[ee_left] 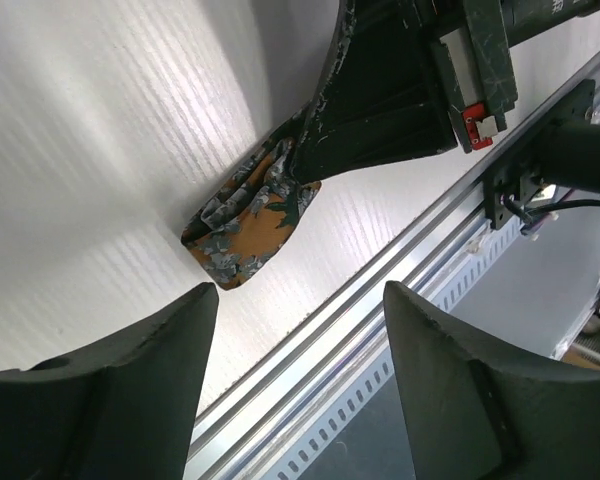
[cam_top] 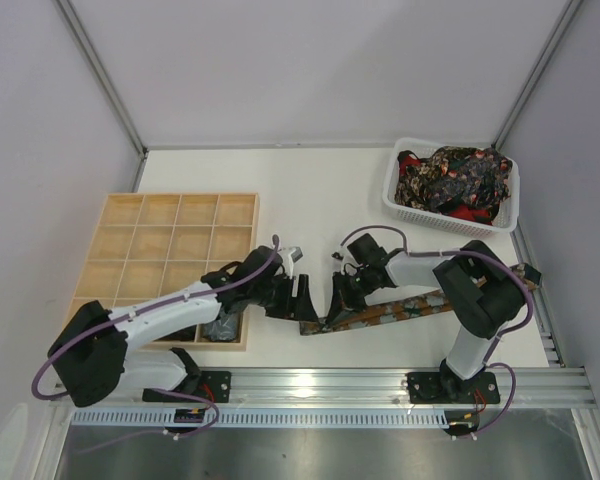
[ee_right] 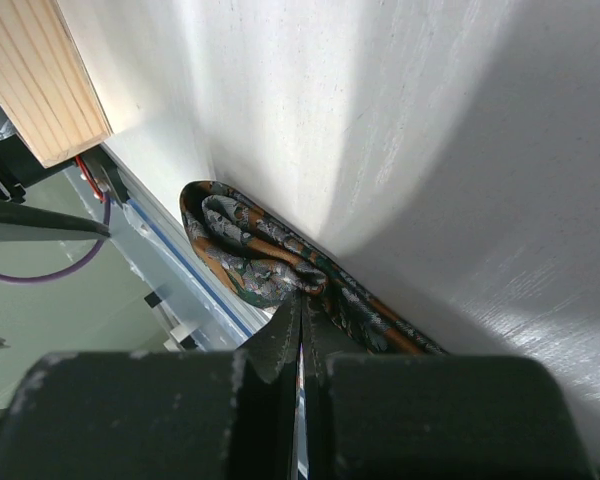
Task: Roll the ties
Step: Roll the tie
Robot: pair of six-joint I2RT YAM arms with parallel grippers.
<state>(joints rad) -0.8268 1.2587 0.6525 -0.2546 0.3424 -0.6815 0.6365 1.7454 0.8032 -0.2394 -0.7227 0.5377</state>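
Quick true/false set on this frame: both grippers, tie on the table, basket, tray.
1. The right gripper is shut on the tie lying on the table. True.
2. The left gripper is clamped on that tie's end. False: its jaws stand open with nothing between them.
3. The white basket holds a pile of ties. True.
4. Every compartment of the wooden tray is empty. False: a dark coil sits in a near-row compartment.
5. The tie on the table is fully rolled. False: most of it lies stretched out.
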